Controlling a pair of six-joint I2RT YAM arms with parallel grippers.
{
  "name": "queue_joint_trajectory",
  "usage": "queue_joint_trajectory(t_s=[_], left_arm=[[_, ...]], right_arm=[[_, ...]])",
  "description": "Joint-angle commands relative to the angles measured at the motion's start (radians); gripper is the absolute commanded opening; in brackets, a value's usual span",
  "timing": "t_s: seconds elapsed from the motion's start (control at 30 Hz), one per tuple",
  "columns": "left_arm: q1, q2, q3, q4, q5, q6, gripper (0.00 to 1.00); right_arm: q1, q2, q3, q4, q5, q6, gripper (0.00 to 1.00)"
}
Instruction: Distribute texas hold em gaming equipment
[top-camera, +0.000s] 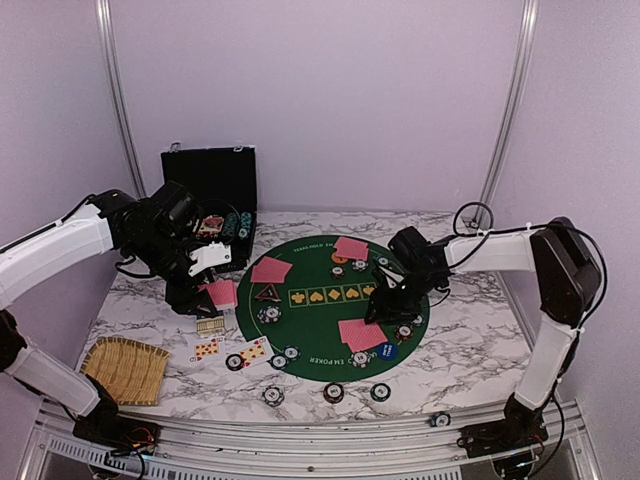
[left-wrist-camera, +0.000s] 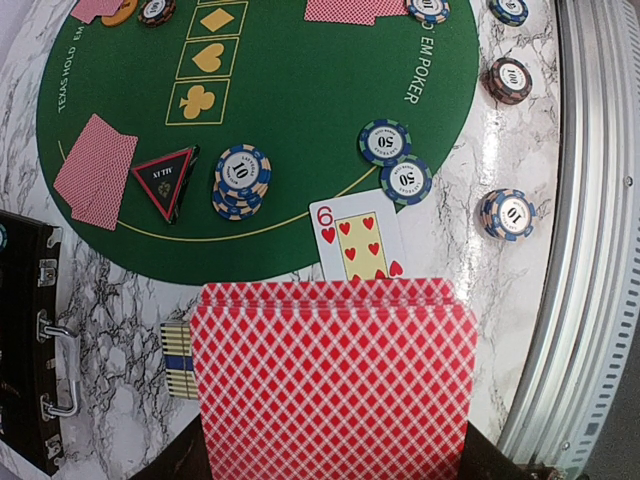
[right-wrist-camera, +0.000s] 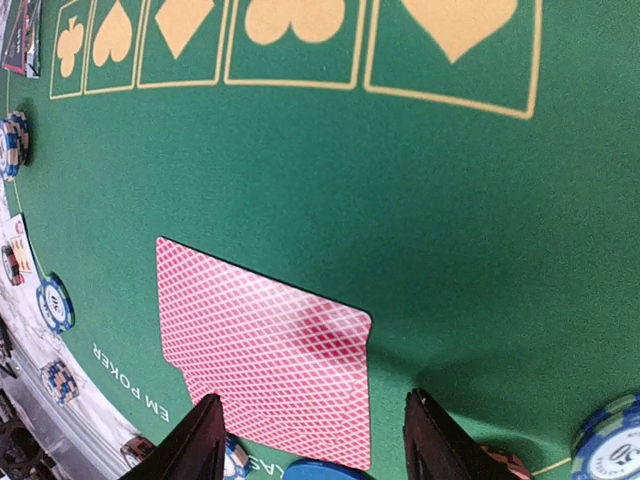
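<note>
Lilac walls, a marble desk (top-camera: 470, 340), round green felt (top-camera: 310, 272) filling its middle. Bare marble lay open on the right, and a rail (top-camera: 300, 435) closed the near edge. The left arm (top-camera: 60, 250) hung beside the black case (top-camera: 210, 180), left jaws clamped on a red-backed deck (left-wrist-camera: 335, 390) near the six of hearts (left-wrist-camera: 358, 240). The right arm (top-camera: 500, 250) bent low over the felt, right jaws parted and gripping nothing, above red-backed cards (right-wrist-camera: 265, 350) lying flat. Chips (top-camera: 333, 392) dotted the near marble.
</note>
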Motion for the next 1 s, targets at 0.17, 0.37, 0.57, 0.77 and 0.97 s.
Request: queue_joint_trajectory(t_s=[0.17,0.37,0.57,0.77,0.97], left_arm=[[0.001,-0.007,0.018,-0.018,0.024,-0.003,0.0],[0.0,0.007,0.031,-0.016,0.036,-0.015,0.0],[0.0,0.009,0.031,-0.016,0.031,-0.016,0.0],[0.0,0.004,0.017,-0.016,0.03,-0.012,0.0],[0.0,0.004,0.011,-0.016,0.029,-0.01,0.0]], right_arm=[[0.068,-0.17,-0.01,0.314,-0.174,0.23,0.75],[0.222,-0.09,0.004,0.717,-0.294,0.511,0.82],[0.34,0.067,0.121,0.926,-0.344,0.664,0.84],[0.384,0.182,0.194,1.072,-0.375,0.759,0.86],[0.405,0.251,0.251,1.109,-0.392,0.793,0.88]])
